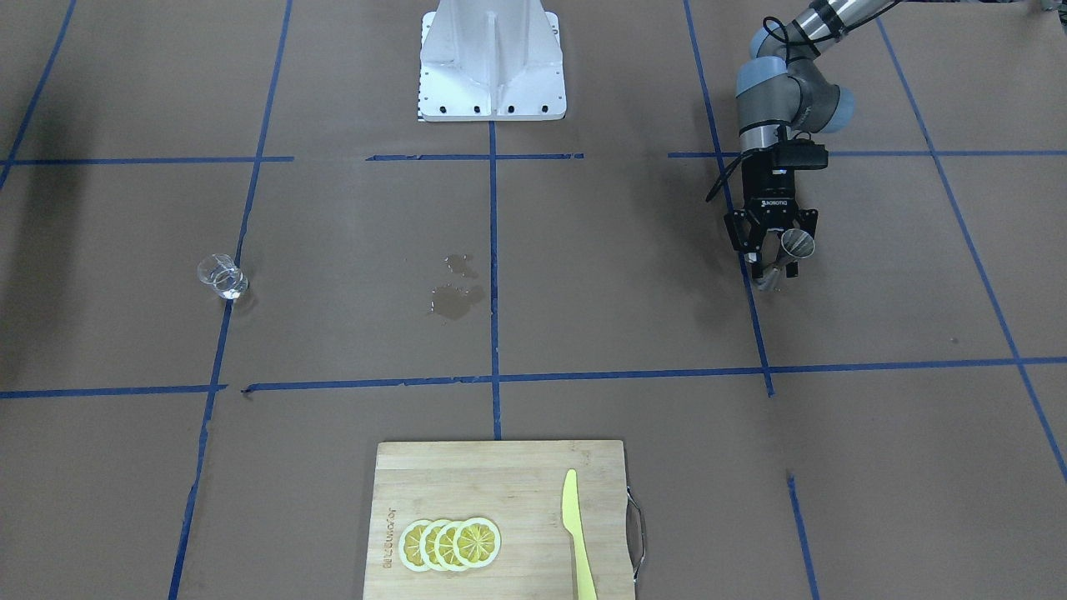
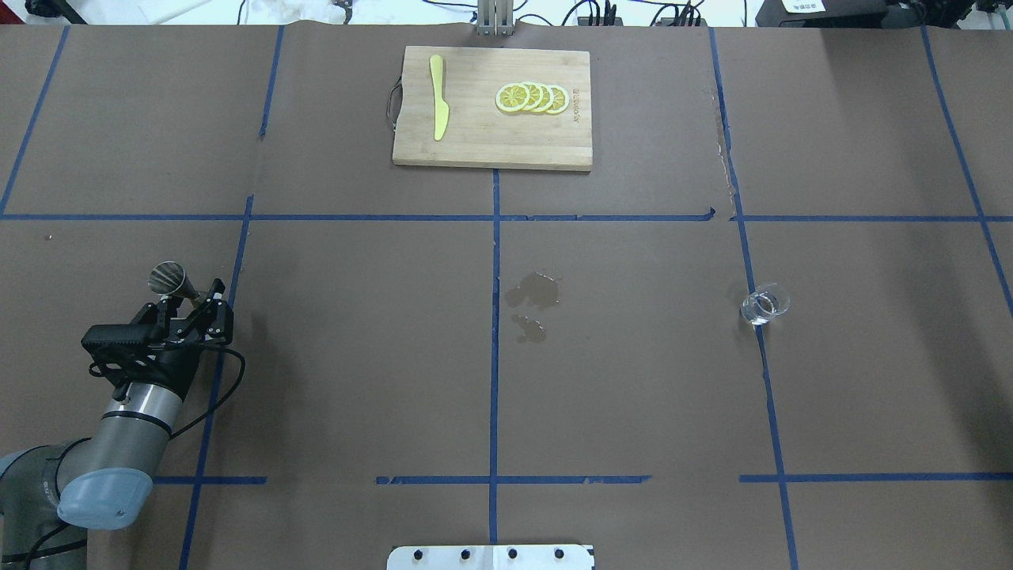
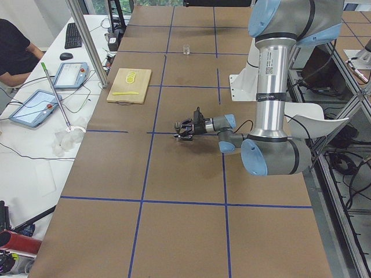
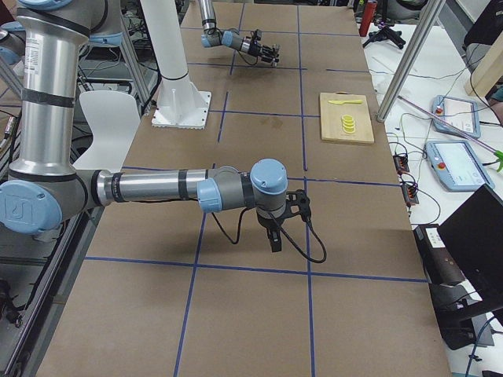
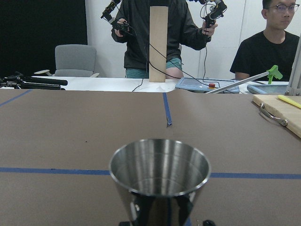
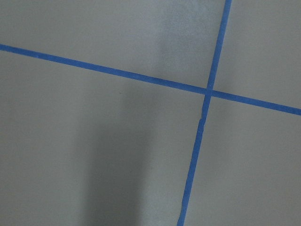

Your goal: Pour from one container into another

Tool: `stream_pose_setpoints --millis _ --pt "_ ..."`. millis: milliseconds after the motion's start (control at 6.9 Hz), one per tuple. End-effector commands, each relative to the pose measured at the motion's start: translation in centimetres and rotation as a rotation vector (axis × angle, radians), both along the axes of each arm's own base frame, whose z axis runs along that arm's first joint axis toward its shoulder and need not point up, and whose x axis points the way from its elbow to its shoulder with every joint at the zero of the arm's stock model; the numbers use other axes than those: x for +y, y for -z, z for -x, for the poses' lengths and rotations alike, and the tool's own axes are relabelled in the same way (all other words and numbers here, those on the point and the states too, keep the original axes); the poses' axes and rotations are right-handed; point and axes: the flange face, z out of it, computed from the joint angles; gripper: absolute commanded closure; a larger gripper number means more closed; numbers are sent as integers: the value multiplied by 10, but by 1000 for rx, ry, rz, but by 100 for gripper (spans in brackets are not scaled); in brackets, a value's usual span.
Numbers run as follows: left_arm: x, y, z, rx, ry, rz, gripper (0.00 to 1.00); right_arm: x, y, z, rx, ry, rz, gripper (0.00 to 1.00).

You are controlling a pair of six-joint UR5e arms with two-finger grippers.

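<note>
Overhead exterior view: nearest the robot, at about 8 o'clock on the brown paper-covered table [image 2: 356,380], the left gripper [image 2: 190,301] is closing around the narrow waist of the jigger [image 2: 168,278]. The jigger is polished steel, two cones joined point to point. It leans away from the robot, its upper cup off towards 11 o'clock from the black fingers. The left wrist camera looks straight over that cup's thin round rim and into its smooth, mirror-bright inside.

The right gripper [image 4: 275,240] shows only in the side view, pointing down over a blue tape line; I cannot tell how wide its fingers stand.

Around the table's middle lie two dark, irregular wet patches [image 2: 534,291], just right of the centre tape line [image 2: 495,380].

At 3 o'clock, well apart from the jigger, the glass cup [image 2: 765,305] stands upright on a blue tape line, small, round and clear.

Farthest, at 12 o'clock, sits a rectangular bamboo cutting board [image 2: 491,146] with a metal handle [image 2: 392,103] on its left end. A flat, pale yellow knife [image 2: 438,96] lies along the board's left side. Four round lemon slices [image 2: 532,97] overlap in a row to its right.
</note>
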Motion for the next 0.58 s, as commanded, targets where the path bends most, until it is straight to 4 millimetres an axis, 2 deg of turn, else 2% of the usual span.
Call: stream_pose_setpoints --millis 0,145,435 --pt "-1 0 1 2 4 -1 79 0 0 0 0 0 0 0" --pt "0 0 5 33 5 -7 100 0 0 0 0 0 0 0" --pt "-2 5 12 51 14 -21 100 0 -1 0 0 0 2 0"
